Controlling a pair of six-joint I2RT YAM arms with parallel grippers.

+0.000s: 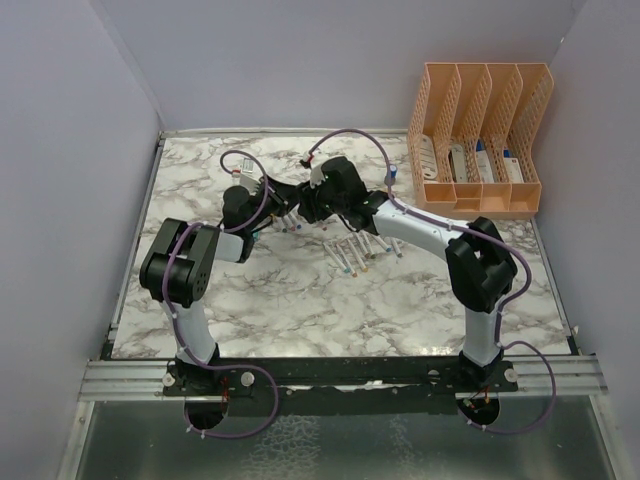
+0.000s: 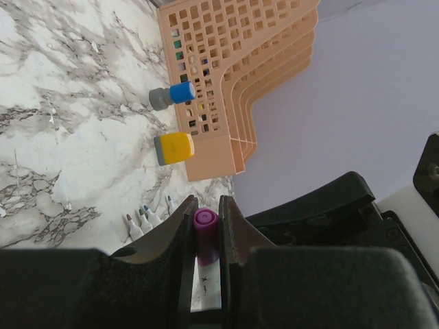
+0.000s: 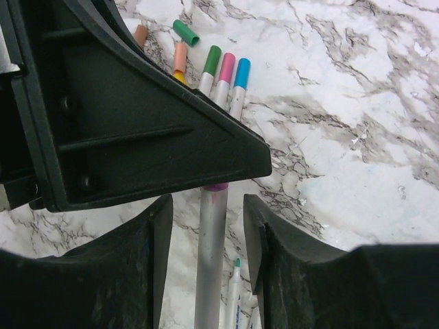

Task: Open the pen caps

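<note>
Nearest the lens, the left pincer is clamped tight on the purple cap of a white pen, held above the worktop where the two arms meet. The right pincer straddles the barrel, jaws parted with a gap on either side, gripping nothing. It should close squarely on the barrel near the cap, then pull straight along the pen's axis without bending. The cap is a small, smooth cylinder, apparently still seated; other capped pens lie beyond.

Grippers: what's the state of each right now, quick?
Left gripper: shut on the purple pen cap.
Right gripper: open, straddling the pen barrel without gripping it.
</note>
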